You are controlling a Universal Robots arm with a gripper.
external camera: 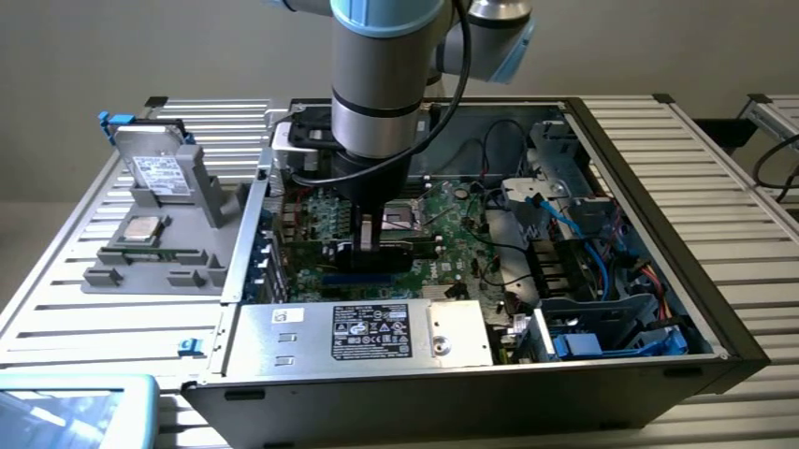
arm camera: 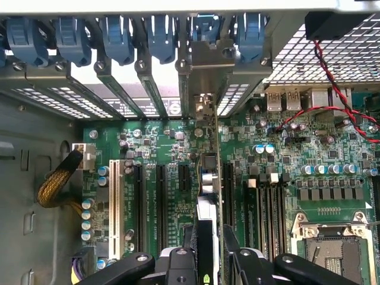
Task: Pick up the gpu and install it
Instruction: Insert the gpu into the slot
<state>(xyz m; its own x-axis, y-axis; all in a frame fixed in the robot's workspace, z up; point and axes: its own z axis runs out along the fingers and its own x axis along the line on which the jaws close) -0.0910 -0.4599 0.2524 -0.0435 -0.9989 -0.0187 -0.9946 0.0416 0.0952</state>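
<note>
The black two-fingered gripper [arm camera: 208, 264] clamps narrow on the gpu [arm camera: 207, 196], a flat green card with a black cooler. It stands edge-on over the large green motherboard [arm camera: 166, 148] and its long dark slots. The exterior view adds the open grey metal case [external camera: 437, 402] on a ribbed silver table [external camera: 50, 309].

Wall [external camera: 150, 47]: plain, pale grey-beige, unmarked.
Counter [external camera: 699, 168]: ribbed silver metal slats with dark corner caps.
Neighbouring counter [external camera: 780, 108]: same slatted build, at the exterior view's right, apparently separate.
Light: soft, even, faint shadows.
</note>
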